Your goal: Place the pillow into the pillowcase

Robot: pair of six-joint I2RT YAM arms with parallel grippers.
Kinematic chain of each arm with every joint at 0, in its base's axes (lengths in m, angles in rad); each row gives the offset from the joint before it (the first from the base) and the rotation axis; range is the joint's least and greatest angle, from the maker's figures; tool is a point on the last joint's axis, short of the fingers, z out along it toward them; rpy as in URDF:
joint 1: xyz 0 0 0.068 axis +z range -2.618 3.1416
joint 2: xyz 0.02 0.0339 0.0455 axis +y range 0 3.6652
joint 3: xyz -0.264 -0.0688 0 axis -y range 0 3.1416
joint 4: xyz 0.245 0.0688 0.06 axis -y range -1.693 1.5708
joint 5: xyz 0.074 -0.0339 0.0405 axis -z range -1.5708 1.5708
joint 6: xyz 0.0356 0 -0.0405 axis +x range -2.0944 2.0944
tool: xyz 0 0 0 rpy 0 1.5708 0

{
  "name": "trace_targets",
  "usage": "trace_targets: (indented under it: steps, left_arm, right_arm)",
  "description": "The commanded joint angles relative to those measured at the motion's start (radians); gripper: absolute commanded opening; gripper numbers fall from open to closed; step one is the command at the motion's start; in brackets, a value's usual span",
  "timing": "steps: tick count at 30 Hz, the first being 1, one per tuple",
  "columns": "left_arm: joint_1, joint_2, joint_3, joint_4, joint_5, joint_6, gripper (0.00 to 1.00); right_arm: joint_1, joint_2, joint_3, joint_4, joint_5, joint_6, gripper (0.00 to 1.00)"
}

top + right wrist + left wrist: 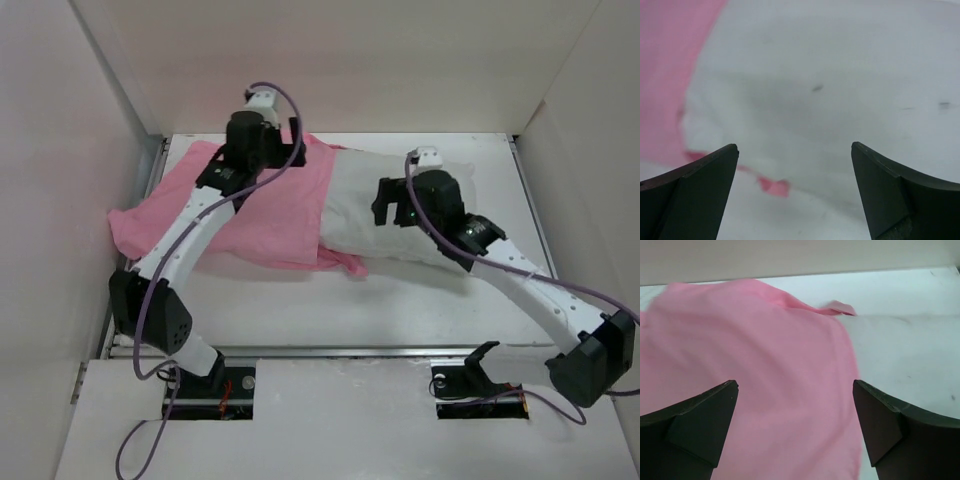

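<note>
We see pillow [365, 200] lying left-right, left end seemingly inside pillowcase [280, 220]; right gripper [795, 150] open, empty, over its bare right part, left gripper [795, 390] open over pillowcase.

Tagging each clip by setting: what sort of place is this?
Probably a lab test cell: plain white walls box in a white table, a left arm and right arm are bolted at its near edge, and a pillow and pillowcase lie on it.
</note>
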Motion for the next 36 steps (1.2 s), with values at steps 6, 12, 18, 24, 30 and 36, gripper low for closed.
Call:
trace_targets:
  steps: [6, 12, 18, 24, 30, 36]
  left_arm:
    - [-0.276, 0.207, 0.212, -0.158, -0.137, 0.105, 1.00]
    - [-0.298, 0.313, 0.321, -0.310, -0.323, 0.095, 0.87]
    - [-0.307, 0.380, 0.343, -0.353, -0.392, 0.092, 0.75]
    - [-0.326, 0.456, 0.404, -0.405, -0.408, 0.082, 0.03]
    - [-0.344, 0.446, 0.471, -0.396, -0.431, 0.082, 0.00]
    - [-0.344, 0.397, 0.481, -0.355, -0.487, 0.091, 0.00]
  right_arm:
    - [-0.270, 0.187, 0.124, 0.094, -0.207, -0.049, 1.00]
    - [-0.318, 0.285, 0.175, 0.166, -0.308, -0.031, 1.00]
    - [-0.336, 0.326, 0.184, 0.175, -0.331, -0.030, 1.00]
    - [-0.325, 0.346, 0.184, 0.195, -0.388, -0.130, 1.00]
    - [-0.235, 0.454, 0.149, 0.293, -0.407, -0.231, 1.00]
    - [-0.203, 0.550, 0.179, 0.327, -0.405, -0.221, 0.39]
